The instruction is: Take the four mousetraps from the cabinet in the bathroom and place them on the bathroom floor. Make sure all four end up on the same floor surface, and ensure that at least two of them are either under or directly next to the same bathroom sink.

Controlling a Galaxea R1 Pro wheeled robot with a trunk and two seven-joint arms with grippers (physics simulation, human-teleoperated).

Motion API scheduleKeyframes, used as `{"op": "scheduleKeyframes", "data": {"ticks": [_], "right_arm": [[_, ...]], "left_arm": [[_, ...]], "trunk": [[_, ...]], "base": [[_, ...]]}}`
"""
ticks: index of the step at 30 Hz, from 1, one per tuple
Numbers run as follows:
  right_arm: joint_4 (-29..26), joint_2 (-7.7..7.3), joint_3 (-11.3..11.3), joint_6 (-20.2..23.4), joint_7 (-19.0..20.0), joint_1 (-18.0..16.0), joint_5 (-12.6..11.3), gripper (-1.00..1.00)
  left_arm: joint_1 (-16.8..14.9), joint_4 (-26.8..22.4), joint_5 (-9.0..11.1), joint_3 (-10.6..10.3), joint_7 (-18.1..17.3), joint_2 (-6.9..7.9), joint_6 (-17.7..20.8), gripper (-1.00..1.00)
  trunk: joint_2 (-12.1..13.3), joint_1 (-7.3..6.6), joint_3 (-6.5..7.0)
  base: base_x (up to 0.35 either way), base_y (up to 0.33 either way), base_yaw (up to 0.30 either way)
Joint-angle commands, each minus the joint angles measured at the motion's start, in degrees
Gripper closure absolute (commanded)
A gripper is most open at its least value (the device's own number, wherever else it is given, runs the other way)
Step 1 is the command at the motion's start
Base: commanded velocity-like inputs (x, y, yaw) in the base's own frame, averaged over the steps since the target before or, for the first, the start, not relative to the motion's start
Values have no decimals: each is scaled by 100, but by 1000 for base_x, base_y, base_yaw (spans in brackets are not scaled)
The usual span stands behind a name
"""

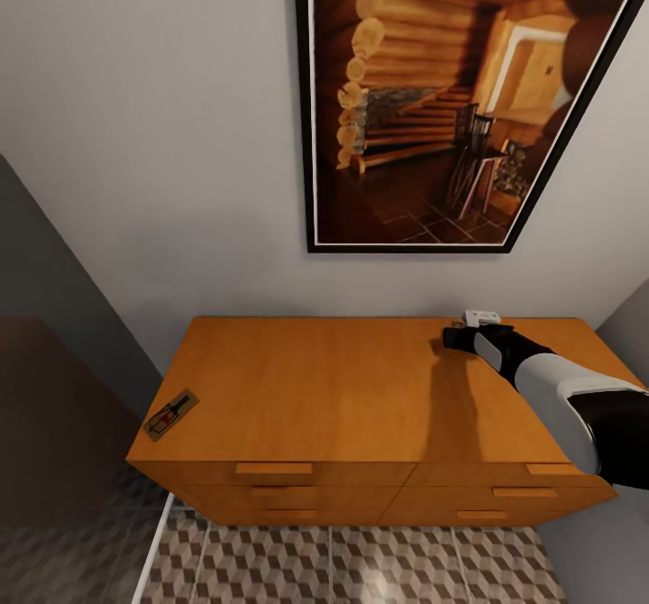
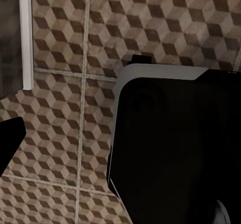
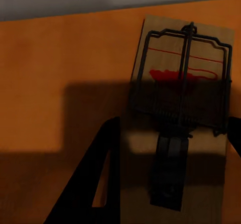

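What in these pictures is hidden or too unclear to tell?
- Head view: the right hand hides whatever lies under it on the orange-brown wooden cabinet.
- Right wrist view: the flat wooden mousetrap runs off the picture's edge; whether the fingers touch it is unclear.
- Head view: the other small mousetrap is too small for detail.
- Left wrist view: a dark body covers much of the cube-patterned floor tiles.

Orange-brown cabinet [image 1: 361, 388]; tan mousetrap [image 3: 183, 118], apparently red-marked, dark wire; floor [image 2: 60, 108] brown-beige cube pattern.
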Motion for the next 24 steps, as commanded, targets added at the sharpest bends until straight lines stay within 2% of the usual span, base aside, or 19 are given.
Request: {"op": "scheduleKeyframes", "data": {"ticks": [1,24], "right_arm": [[122,-2,62,31,11,1,-84,100],[20,19,72,63,-58,1,-71,100]], "left_arm": [[-3,-1,53,-49,26,3,-17,-100],[-3,0,53,-50,26,3,-17,-100]], "trunk": [[-7,4,-11],[-7,4,-11]], "base": [[0,0,0],[0,0,0]]}}
